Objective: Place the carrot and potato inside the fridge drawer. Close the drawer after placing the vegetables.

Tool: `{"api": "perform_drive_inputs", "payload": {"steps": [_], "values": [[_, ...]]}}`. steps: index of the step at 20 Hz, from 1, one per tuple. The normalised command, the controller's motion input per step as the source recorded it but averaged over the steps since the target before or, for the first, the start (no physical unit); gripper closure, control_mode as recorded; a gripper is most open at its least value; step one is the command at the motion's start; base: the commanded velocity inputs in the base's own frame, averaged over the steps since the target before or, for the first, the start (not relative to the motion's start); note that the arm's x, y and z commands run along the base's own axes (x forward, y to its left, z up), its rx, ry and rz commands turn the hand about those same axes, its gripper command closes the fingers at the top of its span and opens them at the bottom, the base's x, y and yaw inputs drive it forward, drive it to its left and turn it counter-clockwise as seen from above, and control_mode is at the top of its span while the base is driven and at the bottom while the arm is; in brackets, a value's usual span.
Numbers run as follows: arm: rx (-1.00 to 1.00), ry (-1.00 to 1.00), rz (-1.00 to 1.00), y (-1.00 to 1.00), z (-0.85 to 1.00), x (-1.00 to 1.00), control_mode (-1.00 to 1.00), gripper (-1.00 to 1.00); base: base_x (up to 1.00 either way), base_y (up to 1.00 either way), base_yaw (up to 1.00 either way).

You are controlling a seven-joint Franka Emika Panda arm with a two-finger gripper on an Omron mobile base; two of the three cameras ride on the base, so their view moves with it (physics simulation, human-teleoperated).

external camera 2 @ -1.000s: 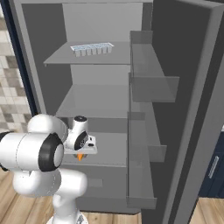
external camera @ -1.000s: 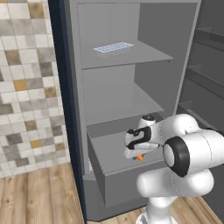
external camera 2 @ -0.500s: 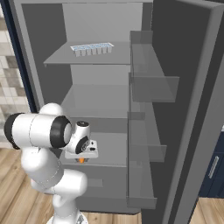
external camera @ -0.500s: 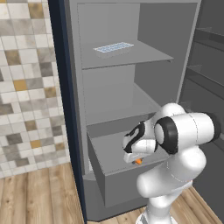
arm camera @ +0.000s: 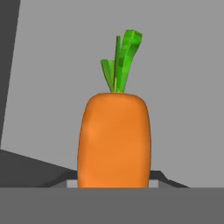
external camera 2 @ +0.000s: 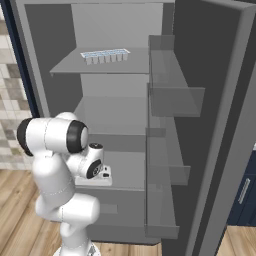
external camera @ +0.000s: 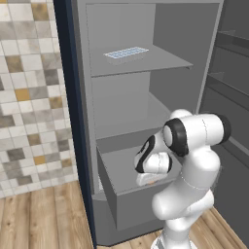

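Closest to the camera on the hand, the carrot (arm camera: 114,140) stands large in the hand view, its green top pointing up against plain grey, with the end effector (external camera: 147,180) clenched on it. In the left base view a sliver of orange shows under the white hand, low over the open fridge drawer (external camera: 138,206). So the first vegetable is gripped and carried over the drawer but, as I judge it, not yet let go.

The drawer is pulled out from the fridge body, its flat front facing the robot; from the right base view the hand (external camera 2: 100,172) sits above the drawer's floor (external camera 2: 127,170). What can be seen of the drawer's floor holds nothing else, though the arm hides part of it.

Left to do, by my reading: drop the carrot, fetch and place the potato, then push the drawer shut.

Count: one carrot, one drawer, one end effector. Farther back, two grey shelves sit above the drawer, and on the upper shelf (external camera: 165,60) rests one pale blue ice tray (external camera: 126,53).
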Motion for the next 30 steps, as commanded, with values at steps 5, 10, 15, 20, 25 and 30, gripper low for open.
{"api": "perform_drive_inputs", "payload": {"steps": [5, 10, 15, 20, 25, 30], "values": [[0.0, 0.09, 0.0, 0.08, -0.23, 0.05, -1.0, -1.0, 0.0, 0.0, 0.0], [0.0, 0.02, 0.0, 0.08, -0.05, 0.1, -1.0, -1.0, 0.0, 0.0, 0.0], [0.0, 0.0, 0.0, 0.0, 0.14, 0.0, -1.0, -1.0, 0.0, 0.0, 0.0], [-0.03, -0.12, 0.0, 0.0, 0.68, -0.02, -1.0, -1.0, 0.0, 0.0, 0.0], [-0.06, -0.22, 0.0, 0.0, 0.99, 0.0, -1.0, -1.0, 0.0, 0.0, 0.0], [-0.06, -0.24, 0.0, 0.0, 1.0, -0.25, -1.0, -1.0, 0.0, 0.0, 0.0]]}}
